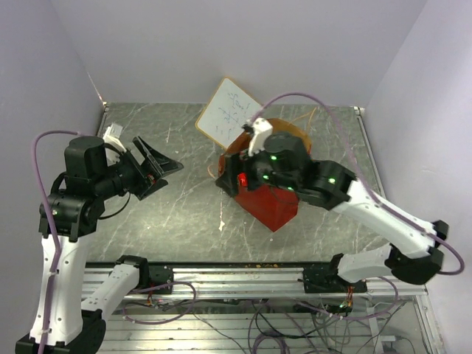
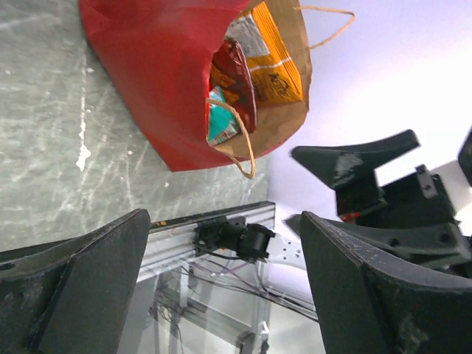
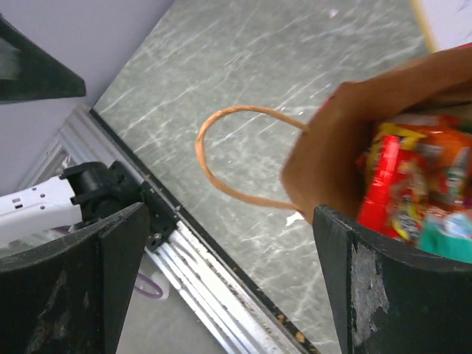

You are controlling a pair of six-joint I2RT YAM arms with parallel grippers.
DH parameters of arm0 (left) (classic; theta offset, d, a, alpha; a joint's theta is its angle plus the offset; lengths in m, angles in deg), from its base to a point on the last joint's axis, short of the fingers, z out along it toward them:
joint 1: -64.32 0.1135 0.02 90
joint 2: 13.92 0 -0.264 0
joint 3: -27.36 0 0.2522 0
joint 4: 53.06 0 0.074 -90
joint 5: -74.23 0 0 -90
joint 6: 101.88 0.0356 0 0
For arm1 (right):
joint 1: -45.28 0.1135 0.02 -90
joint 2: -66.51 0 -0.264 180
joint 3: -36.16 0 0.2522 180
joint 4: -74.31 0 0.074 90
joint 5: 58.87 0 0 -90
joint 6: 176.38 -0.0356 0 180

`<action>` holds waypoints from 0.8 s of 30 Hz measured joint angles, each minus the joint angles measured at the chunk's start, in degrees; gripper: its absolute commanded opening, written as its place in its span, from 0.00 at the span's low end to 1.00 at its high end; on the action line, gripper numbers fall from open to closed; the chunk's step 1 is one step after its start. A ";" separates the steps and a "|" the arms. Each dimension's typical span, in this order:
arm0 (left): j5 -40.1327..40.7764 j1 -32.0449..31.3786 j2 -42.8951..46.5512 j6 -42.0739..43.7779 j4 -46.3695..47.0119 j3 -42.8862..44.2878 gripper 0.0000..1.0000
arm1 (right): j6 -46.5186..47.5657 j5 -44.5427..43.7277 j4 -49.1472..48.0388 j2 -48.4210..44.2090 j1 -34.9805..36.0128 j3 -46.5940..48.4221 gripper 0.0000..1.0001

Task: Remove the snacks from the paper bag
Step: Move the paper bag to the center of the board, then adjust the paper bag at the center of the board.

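Grey-green marbled stone covers the table, boxed in by plain lilac walls, with a ribbed aluminium rail along the near edge. Right of centre stands the paper bag, red outside and brown kraft inside, just in front of a tilted whiteboard. Crinkly orange, red and teal snacks fill its open mouth, and a thin tan loop handle arcs out over the stone. From above, the right arm hides that mouth; the right gripper hangs at the rim, fingers spread wide, empty. The left gripper, well apart to the left, is equally wide and empty.
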 measured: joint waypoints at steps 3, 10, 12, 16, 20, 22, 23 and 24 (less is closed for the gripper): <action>-2.64 0.00 0.11 -2.08 2.80 -2.84 0.93 | 1.11 -4.74 2.97 -5.99 -0.44 -0.02 1.00; -9.01 0.00 -2.10 -6.25 10.73 -11.63 0.93 | 5.97 -11.47 9.53 -8.15 -8.90 5.35 1.00; -9.73 -0.52 -3.89 -7.06 13.05 -11.96 0.93 | 7.61 -10.27 10.56 -6.45 -16.65 7.13 1.00; -9.49 -4.28 -7.43 -7.32 16.46 -11.30 0.93 | 9.66 -5.75 11.04 -0.22 -30.03 11.54 1.00; -7.72 -9.84 -11.47 -5.55 16.92 -9.38 0.93 | 9.84 0.39 11.34 7.34 -39.95 16.13 0.99; -6.71 -11.98 -12.96 -4.76 17.25 -8.98 0.94 | 9.25 4.11 11.04 10.56 -45.42 17.07 0.95; -6.40 -12.68 -13.64 -4.42 17.25 -8.79 0.98 | 8.98 5.57 10.93 11.58 -47.52 17.09 0.92; -6.14 -13.44 -14.58 -3.91 17.25 -8.35 0.99 | 8.33 8.17 10.67 13.03 -50.51 17.09 0.90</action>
